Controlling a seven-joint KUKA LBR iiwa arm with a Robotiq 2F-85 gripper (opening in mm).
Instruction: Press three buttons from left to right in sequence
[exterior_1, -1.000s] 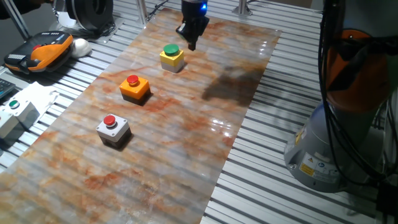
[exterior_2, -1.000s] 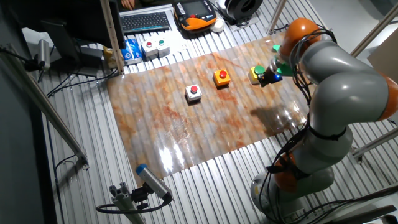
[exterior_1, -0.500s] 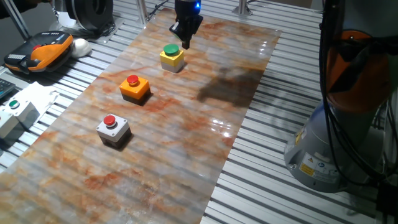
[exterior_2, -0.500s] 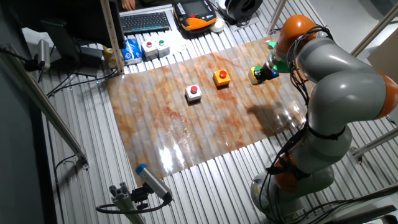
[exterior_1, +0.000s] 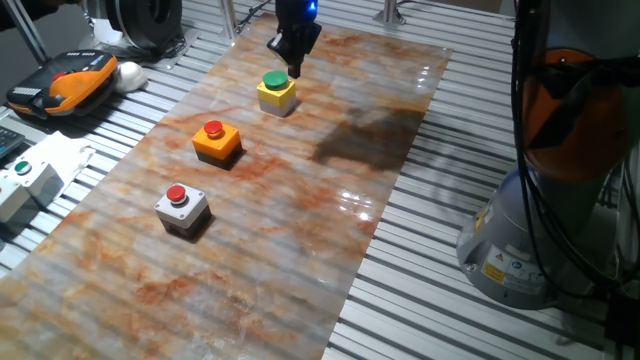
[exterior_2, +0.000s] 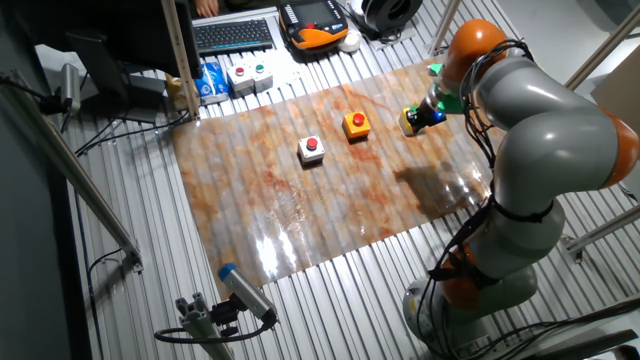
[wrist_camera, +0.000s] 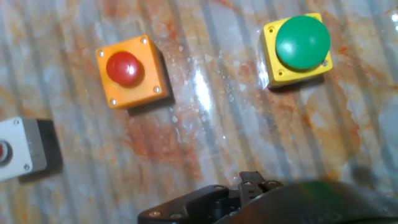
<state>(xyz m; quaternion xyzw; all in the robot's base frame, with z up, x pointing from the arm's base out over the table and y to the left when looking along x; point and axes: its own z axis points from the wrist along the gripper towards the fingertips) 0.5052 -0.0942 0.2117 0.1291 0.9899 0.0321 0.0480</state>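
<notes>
Three button boxes stand in a diagonal row on the marbled board (exterior_1: 300, 230): grey with a red cap (exterior_1: 182, 207), orange with a red cap (exterior_1: 217, 140), yellow with a green cap (exterior_1: 277, 92). My gripper (exterior_1: 283, 68) points down high over the board, on the arm's side of the yellow box, well clear of its green cap. In the other fixed view the gripper (exterior_2: 424, 113) only looks right beside the yellow box (exterior_2: 409, 121). The hand view shows the yellow box (wrist_camera: 298, 46) at upper right, the orange box (wrist_camera: 130, 70) at upper left and the grey box (wrist_camera: 22, 150) at the left edge. No view shows a gap or contact between the fingertips.
A white box with a small green button (exterior_1: 25, 182) and an orange-black pendant (exterior_1: 68, 80) lie left of the board on the slatted table. My arm's base (exterior_1: 545, 200) stands at the right. A keyboard (exterior_2: 235, 35) lies at the back.
My gripper has moved left along the far end of the board, still high up and not over the yellow box. The buttons have not moved.
</notes>
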